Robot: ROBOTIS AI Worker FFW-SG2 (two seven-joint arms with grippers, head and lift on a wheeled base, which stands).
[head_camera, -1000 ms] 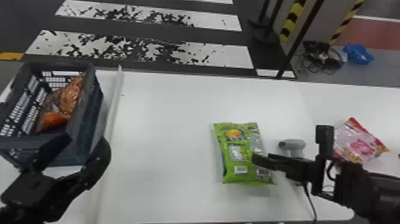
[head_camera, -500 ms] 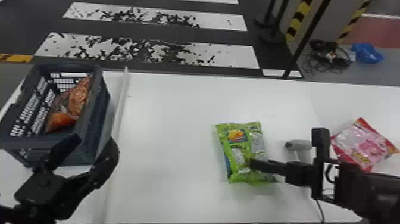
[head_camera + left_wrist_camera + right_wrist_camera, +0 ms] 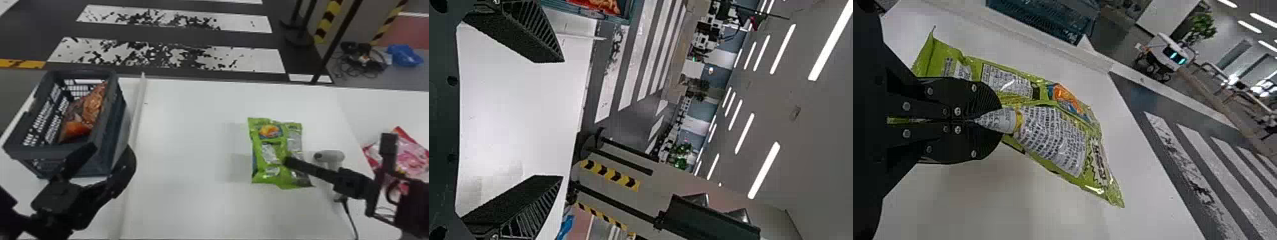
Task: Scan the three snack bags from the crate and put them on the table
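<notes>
In the head view my right gripper (image 3: 289,162) is at the green snack bag (image 3: 271,153) over the white table's right half. The right wrist view has the gripper (image 3: 988,121) shut on the pinched middle of the green bag (image 3: 1053,140). My left gripper (image 3: 110,150) is by the near side of the dark crate (image 3: 111,127), fingers apart; its own wrist view has the gripper (image 3: 561,119) open, holding nothing. Inside the crate lies an orange-brown snack bag (image 3: 92,108). A pink and red bag (image 3: 411,156) lies at the far right, partly behind the right arm.
A grey-white scanner (image 3: 328,157) stands just right of the green bag, its cable running to the front edge. A raised white strip (image 3: 137,108) crosses the table (image 3: 191,134) beside the crate.
The head view has shifted a little, moving the whole scene in it. My right gripper keeps its hold on the green bag, with little other visible movement.
</notes>
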